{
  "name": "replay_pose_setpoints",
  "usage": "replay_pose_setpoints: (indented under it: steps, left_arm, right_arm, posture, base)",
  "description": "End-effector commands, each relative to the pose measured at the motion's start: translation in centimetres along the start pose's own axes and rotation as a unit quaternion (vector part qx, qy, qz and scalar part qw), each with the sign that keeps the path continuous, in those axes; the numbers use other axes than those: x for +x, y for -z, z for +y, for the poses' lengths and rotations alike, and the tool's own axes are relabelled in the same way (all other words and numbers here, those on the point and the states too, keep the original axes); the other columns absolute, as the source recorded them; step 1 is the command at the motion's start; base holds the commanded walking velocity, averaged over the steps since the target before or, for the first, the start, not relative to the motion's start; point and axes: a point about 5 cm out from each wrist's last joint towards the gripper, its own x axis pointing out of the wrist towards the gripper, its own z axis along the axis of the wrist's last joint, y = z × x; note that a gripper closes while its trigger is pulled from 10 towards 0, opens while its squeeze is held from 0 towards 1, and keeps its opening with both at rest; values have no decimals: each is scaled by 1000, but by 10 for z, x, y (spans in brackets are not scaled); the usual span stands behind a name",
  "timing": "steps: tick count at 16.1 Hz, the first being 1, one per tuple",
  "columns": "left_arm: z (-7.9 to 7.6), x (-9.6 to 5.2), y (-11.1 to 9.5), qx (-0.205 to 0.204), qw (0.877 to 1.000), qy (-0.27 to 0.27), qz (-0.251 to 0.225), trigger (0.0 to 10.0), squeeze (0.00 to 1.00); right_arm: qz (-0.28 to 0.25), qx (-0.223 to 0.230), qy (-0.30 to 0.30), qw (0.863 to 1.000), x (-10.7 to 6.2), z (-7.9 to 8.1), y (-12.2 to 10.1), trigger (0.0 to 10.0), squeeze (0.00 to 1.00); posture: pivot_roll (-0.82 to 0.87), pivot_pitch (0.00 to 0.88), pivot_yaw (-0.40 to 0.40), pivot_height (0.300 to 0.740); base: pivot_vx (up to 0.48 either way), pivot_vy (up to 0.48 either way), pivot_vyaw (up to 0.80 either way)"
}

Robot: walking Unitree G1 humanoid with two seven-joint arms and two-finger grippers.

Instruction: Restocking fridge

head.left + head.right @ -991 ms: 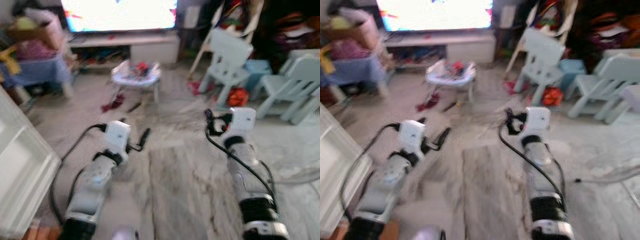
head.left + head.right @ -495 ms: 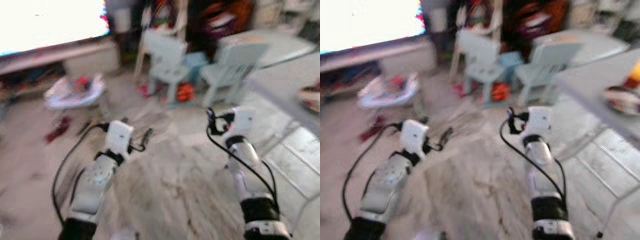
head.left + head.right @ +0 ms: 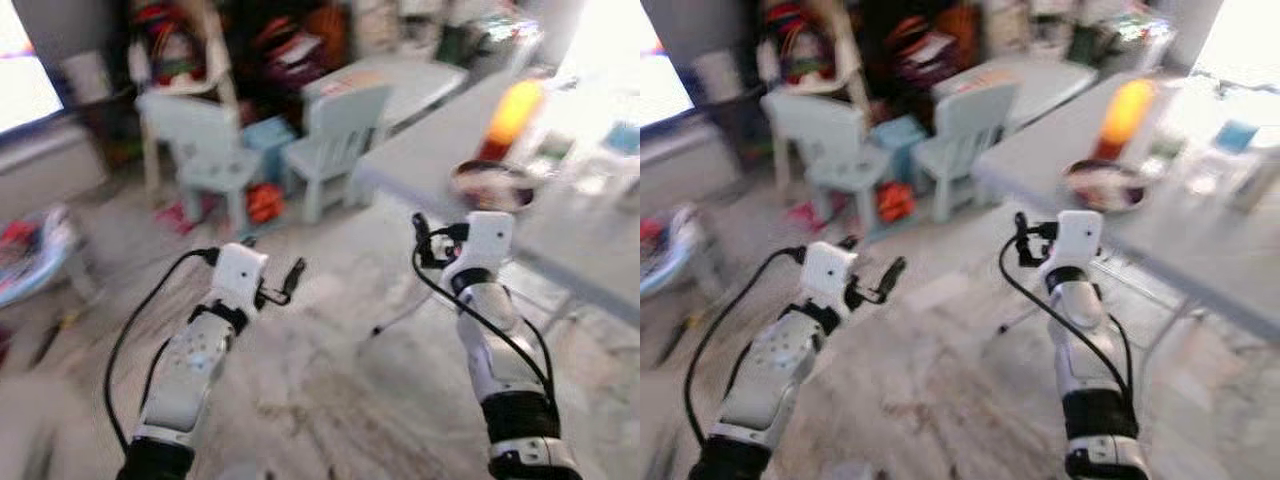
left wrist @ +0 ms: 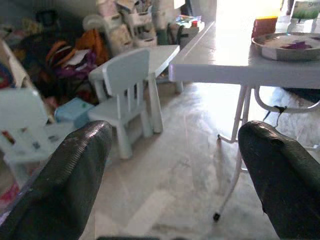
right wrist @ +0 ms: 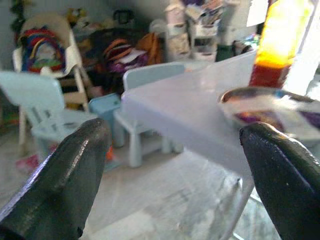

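Both arms are held out in front of me over the marble floor. My left gripper (image 4: 172, 150) is open and holds nothing; its fingers (image 3: 292, 272) point ahead. My right gripper (image 5: 172, 150) is open too, with nothing between its fingers, and it points toward a grey table (image 3: 430, 155) ahead on the right. On that table stand an orange juice bottle (image 3: 508, 112) and a plate (image 3: 490, 183). The head views are blurred.
Two pale blue child chairs (image 3: 200, 145) (image 3: 335, 130) and a small white table (image 3: 400, 80) stand ahead, with piled clutter behind them. The grey table's thin metal legs (image 4: 235, 150) reach the floor near my right arm. Open marble floor lies below the arms.
The whole view has swung to the right: the bright screen and toys slid off to the left, and the grey table with bottle and plate came into view. Both arms keep their pose.
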Motion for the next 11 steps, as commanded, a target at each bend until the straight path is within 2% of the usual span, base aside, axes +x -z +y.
replay_pose_setpoints:
  steps: [1,3,6,7,9,11]
  left_arm:
    - [6,-1,0,13,1000,-22,5,10000,0]
    - [8,0,2,-3,999,-31,9,10000,0]
    - [13,0,5,-9,998,-56,23,10000,0]
    - [14,0,6,-3,998,-65,25,10000,0]
    - [21,0,7,31,994,-99,33,10000,0]
    - [25,-1,8,33,993,-111,36,10000,0]
  right_arm:
    - [-3,4,-12,1000,2,9,-1,10000,0]
    - [-8,5,-16,1000,2,9,-3,10000,0]
    - [-4,-15,-40,999,0,12,-1,10000,0]
    - [-17,-30,-67,997,-2,18,-4,10000,0]
    - [-25,-15,-90,995,-4,25,-6,10000,0]
    - [-24,-14,-98,995,-5,26,-6,10000,0]
  posture:
    - [58,43,-29,740]
    - [58,44,-29,740]
    - [58,44,-29,740]
    - [59,46,-29,740]
    - [59,48,-29,740]
    - [61,50,-31,740]
  base:
    - [330,0,-800]
    - [0,0,0]
    - [0,470,0]
    - [0,480,800]
    - [0,480,797]
    - [0,480,794]
